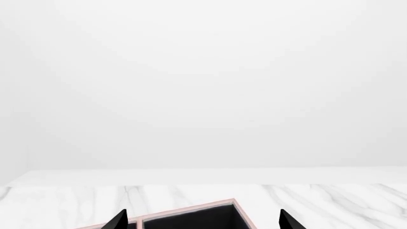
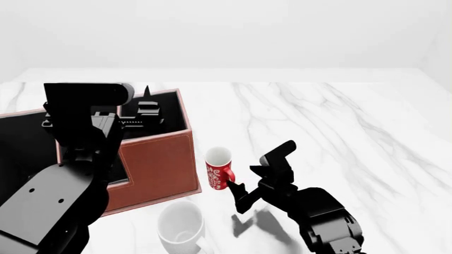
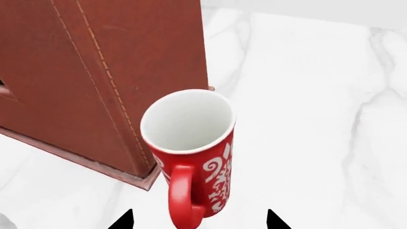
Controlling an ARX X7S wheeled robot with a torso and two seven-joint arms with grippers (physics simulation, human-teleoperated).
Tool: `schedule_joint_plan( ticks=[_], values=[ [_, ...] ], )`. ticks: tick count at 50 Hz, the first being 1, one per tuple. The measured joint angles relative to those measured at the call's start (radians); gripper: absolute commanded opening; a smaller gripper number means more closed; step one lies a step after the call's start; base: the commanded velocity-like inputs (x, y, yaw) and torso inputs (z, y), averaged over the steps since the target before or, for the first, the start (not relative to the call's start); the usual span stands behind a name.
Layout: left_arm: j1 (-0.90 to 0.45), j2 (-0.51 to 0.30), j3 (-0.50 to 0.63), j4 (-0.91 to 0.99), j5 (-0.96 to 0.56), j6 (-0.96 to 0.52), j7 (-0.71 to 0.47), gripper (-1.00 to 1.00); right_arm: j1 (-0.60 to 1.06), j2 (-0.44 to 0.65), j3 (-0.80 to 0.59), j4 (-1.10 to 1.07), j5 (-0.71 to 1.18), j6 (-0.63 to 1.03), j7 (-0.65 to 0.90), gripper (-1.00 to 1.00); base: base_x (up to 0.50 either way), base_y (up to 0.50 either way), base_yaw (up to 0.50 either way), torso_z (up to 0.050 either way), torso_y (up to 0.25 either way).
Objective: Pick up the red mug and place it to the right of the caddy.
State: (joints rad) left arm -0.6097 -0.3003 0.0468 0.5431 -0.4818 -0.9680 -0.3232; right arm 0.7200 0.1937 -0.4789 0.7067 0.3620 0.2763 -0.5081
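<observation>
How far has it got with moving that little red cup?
The small red patterned mug stands upright on the marble table, right of the big reddish-brown leather-look caddy, so the placing looks done. The right gripper is open at the mug's handle, holding nothing. What is left appears to be backing away. The left gripper hangs open over the caddy.

Red mug (image 2: 218,169) upright just right of brown caddy (image 2: 156,161), handle outward.
</observation>
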Motion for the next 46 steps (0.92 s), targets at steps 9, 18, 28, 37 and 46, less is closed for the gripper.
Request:
schedule_joint_plan(
  ticks=[9,18,28,37,46],
  values=[
    [0.007,-0.005,-0.005,0.004,-0.005,0.002,-0.003,1.0,-0.204,0.152,0.095,-0.417,0.086,0.13,0.12,1.0,0.0,0.0,0.0,0.0,0.0],
    [0.013,-0.009,-0.012,0.014,-0.013,0.002,-0.006,1.0,-0.401,0.256,0.332,-0.871,0.236,0.177,0.316,1.0,0.0,0.0,0.0,0.0,0.0],
    [0.016,-0.012,-0.016,0.02,-0.019,0.003,-0.008,1.0,-0.496,0.254,0.543,-1.157,0.385,0.119,0.428,1.0,0.0,0.0,0.0,0.0,0.0],
    [0.011,-0.013,-0.012,0.02,-0.023,0.002,-0.011,1.0,-0.538,0.247,0.581,-1.249,0.394,0.086,0.448,1.0,0.0,0.0,0.0,0.0,0.0],
    [0.003,-0.013,-0.004,0.017,-0.025,0.001,-0.013,1.0,-0.553,0.244,0.594,-1.282,0.4,0.071,0.456,1.0,0.0,0.0,0.0,0.0,0.0]
  ],
)
